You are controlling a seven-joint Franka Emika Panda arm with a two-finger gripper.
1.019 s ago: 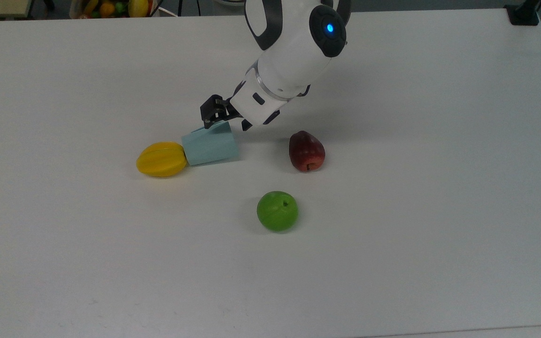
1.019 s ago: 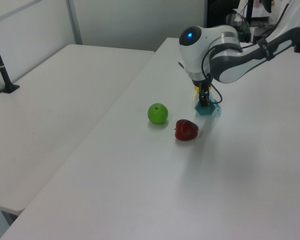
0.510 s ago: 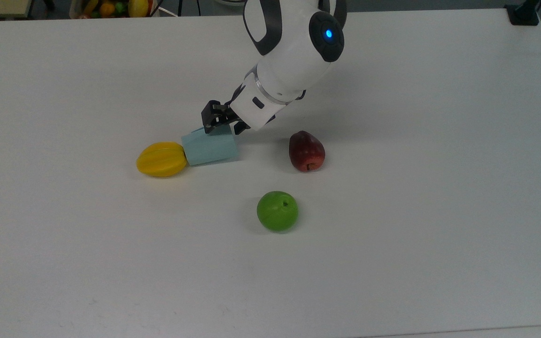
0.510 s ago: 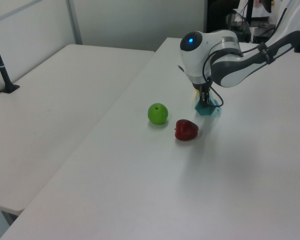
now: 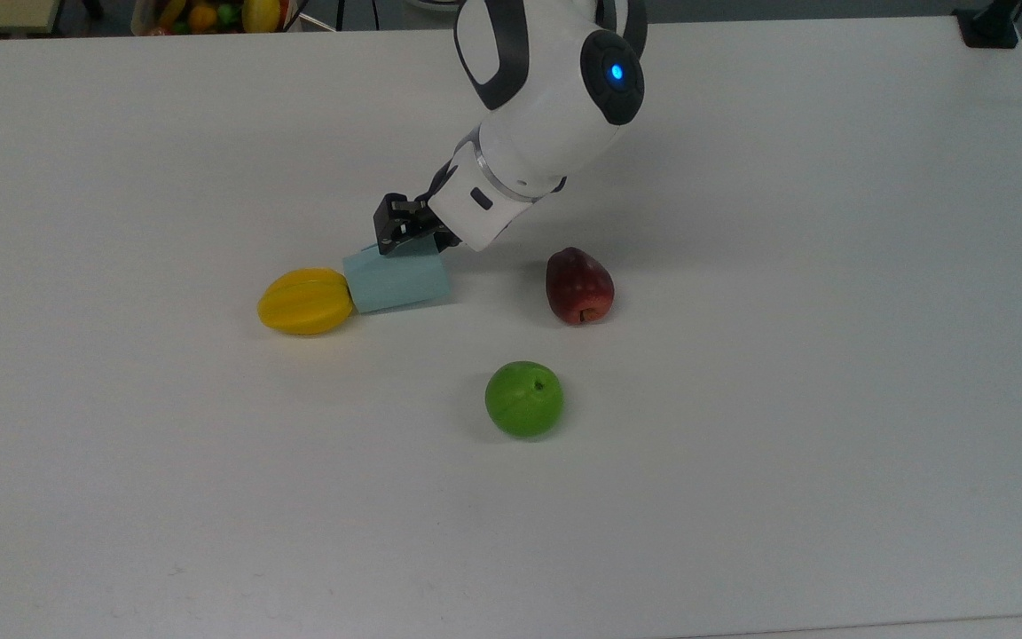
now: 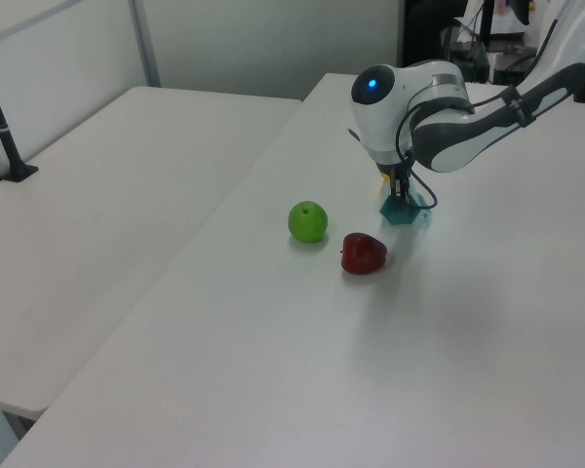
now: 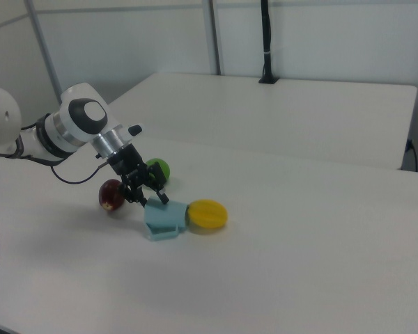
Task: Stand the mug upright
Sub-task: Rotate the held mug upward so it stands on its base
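- Top view: the mug (image 5: 397,280) lies on its side, not yet upright, its narrow base touching the yellow fruit (image 5: 305,302). The gripper (image 5: 404,238) sits at its upper wall; how wide the fingers stand cannot be told.
- Left view: the mug (image 6: 407,212), teal, lies under the gripper (image 6: 401,192).
- Right view: the mug (image 7: 164,218), faceted and pale blue; righting remains to be done.

White table (image 5: 830,355) beside a second table (image 6: 88,195); pale partition wall (image 7: 320,35) behind.
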